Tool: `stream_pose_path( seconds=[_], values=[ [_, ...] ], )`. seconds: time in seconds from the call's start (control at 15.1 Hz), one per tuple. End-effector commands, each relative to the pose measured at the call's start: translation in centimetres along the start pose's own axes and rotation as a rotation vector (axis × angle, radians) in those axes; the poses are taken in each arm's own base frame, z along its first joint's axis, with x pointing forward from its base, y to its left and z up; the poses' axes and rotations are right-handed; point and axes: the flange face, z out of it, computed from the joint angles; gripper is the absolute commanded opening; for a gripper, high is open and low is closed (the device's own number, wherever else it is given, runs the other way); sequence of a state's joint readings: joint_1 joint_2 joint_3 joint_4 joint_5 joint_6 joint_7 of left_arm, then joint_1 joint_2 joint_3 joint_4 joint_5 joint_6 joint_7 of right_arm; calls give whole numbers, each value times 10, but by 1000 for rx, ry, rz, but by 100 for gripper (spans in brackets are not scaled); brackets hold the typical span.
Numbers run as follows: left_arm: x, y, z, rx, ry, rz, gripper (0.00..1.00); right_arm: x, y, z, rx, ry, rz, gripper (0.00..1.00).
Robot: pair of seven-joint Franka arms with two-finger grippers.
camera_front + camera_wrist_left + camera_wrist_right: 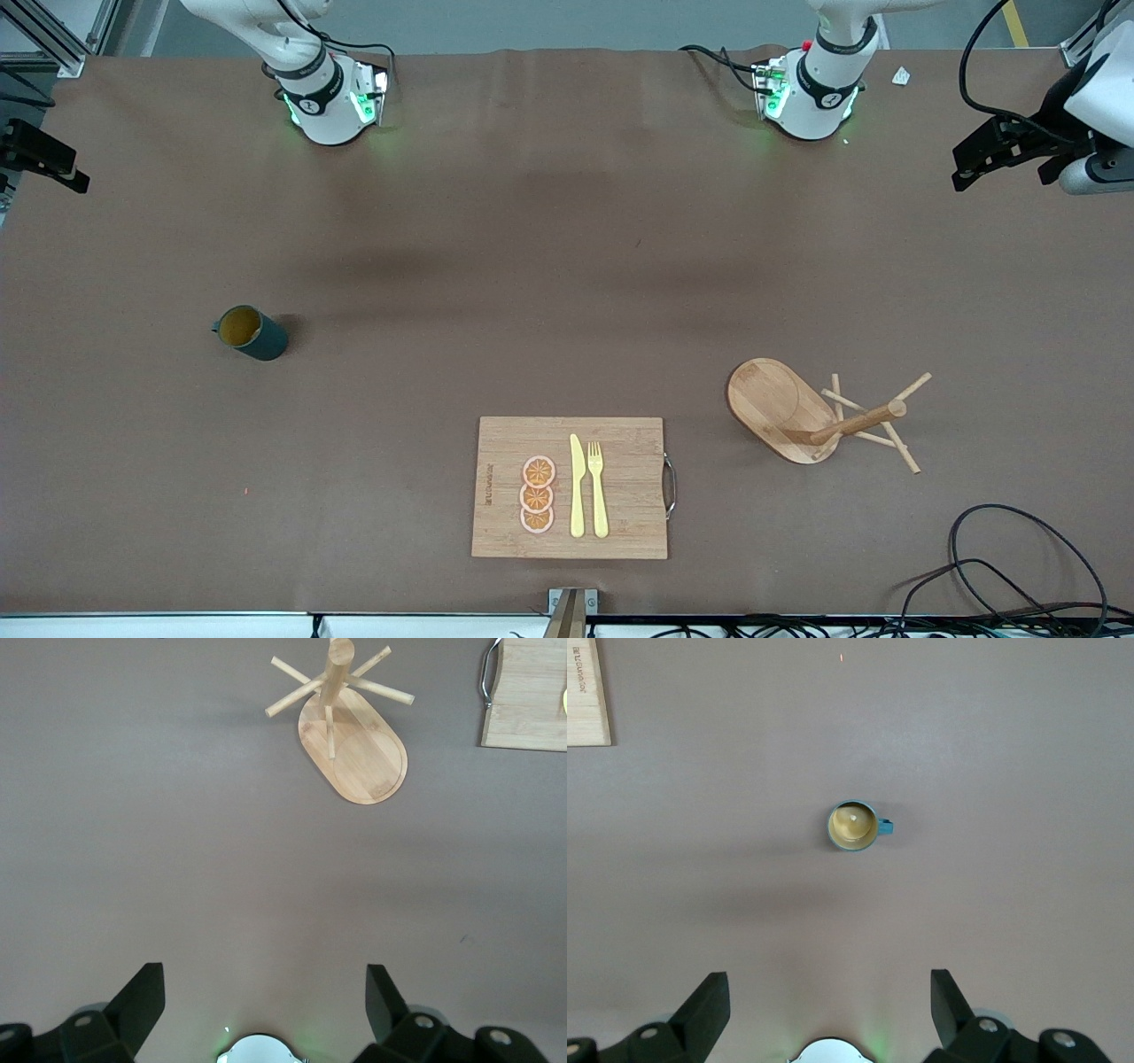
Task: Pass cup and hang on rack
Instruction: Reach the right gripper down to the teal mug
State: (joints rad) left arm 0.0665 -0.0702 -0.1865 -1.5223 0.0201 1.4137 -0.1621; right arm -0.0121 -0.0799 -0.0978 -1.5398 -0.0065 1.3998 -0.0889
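Note:
The dark teal cup [251,332] stands upright with its mustard inside showing, toward the right arm's end of the table. It also shows in the right wrist view [852,826], far below my right gripper [829,978], which is open and empty, high over the table near its own base. The wooden rack [797,416] stands on its oval base toward the left arm's end. It also shows in the left wrist view [350,744], far from my left gripper [264,973], which is open and empty, high near its base. Both hands show in the front view.
A wooden cutting board [620,487] with a yellow knife [577,487], a yellow fork [598,487] and orange slices [538,494] lies near the front edge, between cup and rack. Black cables [1019,567] lie at the front corner on the left arm's end.

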Motion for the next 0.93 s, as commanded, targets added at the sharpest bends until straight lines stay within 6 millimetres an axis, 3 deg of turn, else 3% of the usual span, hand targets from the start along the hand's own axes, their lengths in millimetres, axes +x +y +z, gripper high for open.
stream_pose_path(
  seconds=[0.0,0.47,0.73,0.86],
  values=[
    [-1,3,-3,-4,-2,-3,100,-8,2,0,7,2,-7,100],
    [5,5,0,-16,-7,2,100,-6,9,-6,1,14,14,100],
    [7,12,3,-15,-9,15,100,22,17,15,-14,37,29,100],
    [9,14,6,-15,-15,19,100,47,23,46,-13,3,39,100]
  ],
)
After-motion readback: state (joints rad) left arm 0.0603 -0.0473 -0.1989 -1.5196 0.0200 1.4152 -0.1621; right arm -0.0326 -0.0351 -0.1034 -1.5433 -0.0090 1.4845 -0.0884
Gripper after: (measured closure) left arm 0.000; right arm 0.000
